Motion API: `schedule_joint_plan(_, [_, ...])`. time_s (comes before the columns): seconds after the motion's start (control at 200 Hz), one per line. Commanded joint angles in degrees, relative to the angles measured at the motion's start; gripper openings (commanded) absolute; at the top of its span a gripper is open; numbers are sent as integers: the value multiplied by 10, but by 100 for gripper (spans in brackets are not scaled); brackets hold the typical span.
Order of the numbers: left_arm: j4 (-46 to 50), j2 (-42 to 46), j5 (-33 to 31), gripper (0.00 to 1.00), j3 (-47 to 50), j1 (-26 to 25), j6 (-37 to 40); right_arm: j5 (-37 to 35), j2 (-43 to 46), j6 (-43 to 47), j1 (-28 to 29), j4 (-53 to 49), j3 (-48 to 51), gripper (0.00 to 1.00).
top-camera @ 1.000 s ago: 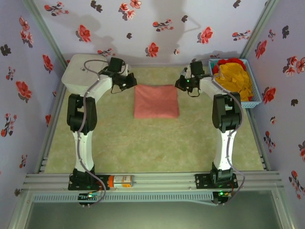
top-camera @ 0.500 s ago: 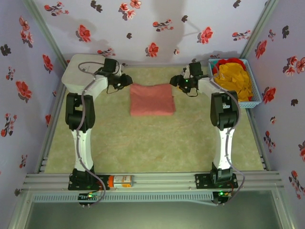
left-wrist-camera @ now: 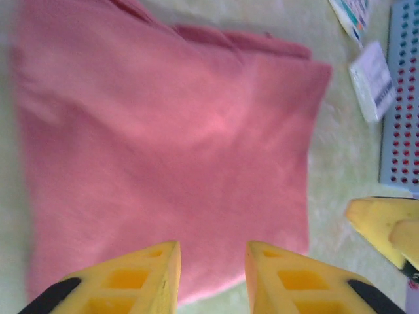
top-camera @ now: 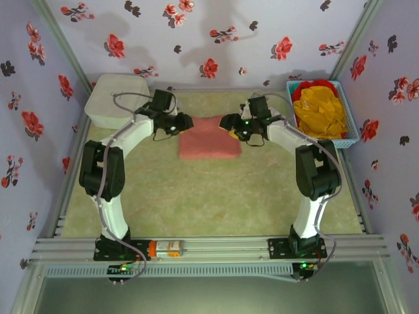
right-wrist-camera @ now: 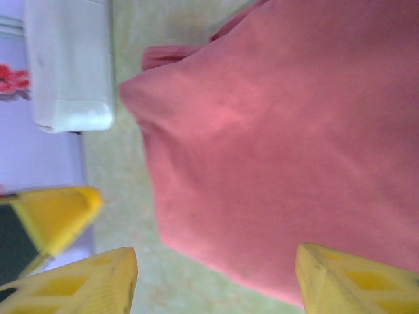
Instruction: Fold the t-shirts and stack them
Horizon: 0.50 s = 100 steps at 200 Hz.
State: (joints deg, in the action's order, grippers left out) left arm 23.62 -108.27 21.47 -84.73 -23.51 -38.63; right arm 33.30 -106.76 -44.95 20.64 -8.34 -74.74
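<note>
Green matting (top-camera: 196, 196) carries our folded salmon-pink t-shirt (top-camera: 209, 140) at its far middle; mustard and red t-shirts (top-camera: 321, 108) wait in the blue basket (top-camera: 351, 127). Our left gripper (left-wrist-camera: 209, 252) stands narrowly parted and our right gripper (right-wrist-camera: 216, 252) wide, both empty over it. We judge the folding done; next comes a two-sided grip for stacking.

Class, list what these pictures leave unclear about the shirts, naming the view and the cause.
Top view: shirt count in the blue basket; the yellow heap covers what lies beneath.
Top view: far corners of pink shirt, under left pincer and right pincer.
Right wrist view: right part of pink shirt, cut off by frame.
Left wrist view: print on the white tag, blurred.
</note>
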Motion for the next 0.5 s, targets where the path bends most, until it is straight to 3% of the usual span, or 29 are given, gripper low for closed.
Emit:
schedule_joint_plan(0.0, [-37,15,-19,31,43,-31,-54,1,16,-172,12,137,72,67])
schedule_joint_plan(0.095, [-92,10,-15,31,79,-43,-98,6,-1,-297,22,301,127,68])
schedule_joint_plan(0.185, [-150,6,-16,29,106,-51,-128,4,-31,-356,36,412,147,68])
schedule_joint_plan(0.295, [-158,-17,-13,28,103,-59,-141,0,-63,-387,50,465,144,68])
schedule_joint_plan(0.495, [-169,-48,-15,27,128,-58,-146,-17,-80,-382,51,461,174,68])
